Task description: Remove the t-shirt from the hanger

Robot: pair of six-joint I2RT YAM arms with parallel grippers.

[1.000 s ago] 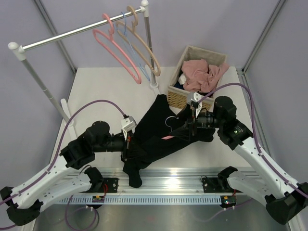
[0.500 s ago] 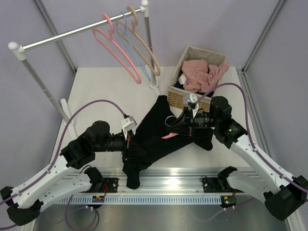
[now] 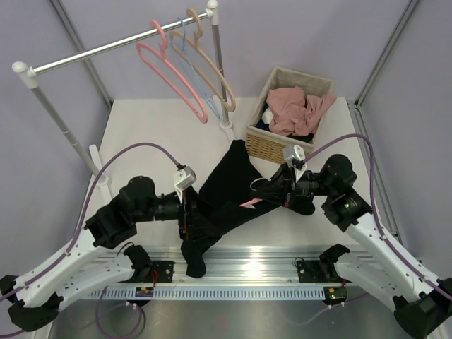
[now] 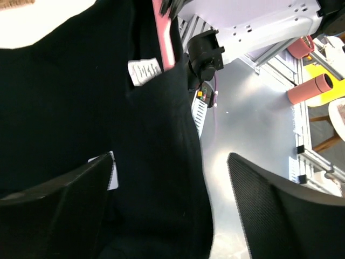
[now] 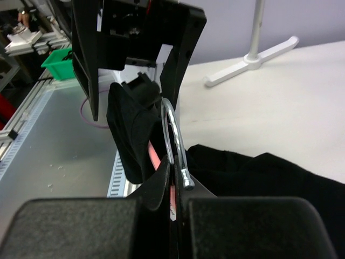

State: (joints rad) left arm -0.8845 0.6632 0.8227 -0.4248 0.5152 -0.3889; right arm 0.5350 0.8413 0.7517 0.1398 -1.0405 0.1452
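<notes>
The black t-shirt (image 3: 227, 182) is held up in the air between the arms, one end hanging over the front rail. A short stretch of the light-pink hanger (image 3: 248, 203) pokes out of it. My right gripper (image 3: 270, 192) is shut on the hanger (image 5: 155, 157) at its neck, and the silver hook (image 5: 173, 135) curves up just past the fingertips. My left gripper (image 3: 191, 214) is at the shirt's left edge. In the left wrist view its jaws (image 4: 170, 186) stand wide open. Black fabric (image 4: 135, 162) fills the gap nearer the left finger (image 4: 54, 208).
A clothes rack (image 3: 120, 44) at the back carries a thick pink hanger (image 3: 173, 76), a tan one and a light-blue one. Its upright (image 3: 220, 78) stands behind the shirt. A wicker basket (image 3: 263, 145) with a pink cloth (image 3: 300, 109) sits at the back right. A metal rail (image 3: 240, 265) runs along the front edge.
My left gripper has opened and let go of the shirt. My right gripper has shut on the hanger's neck.
</notes>
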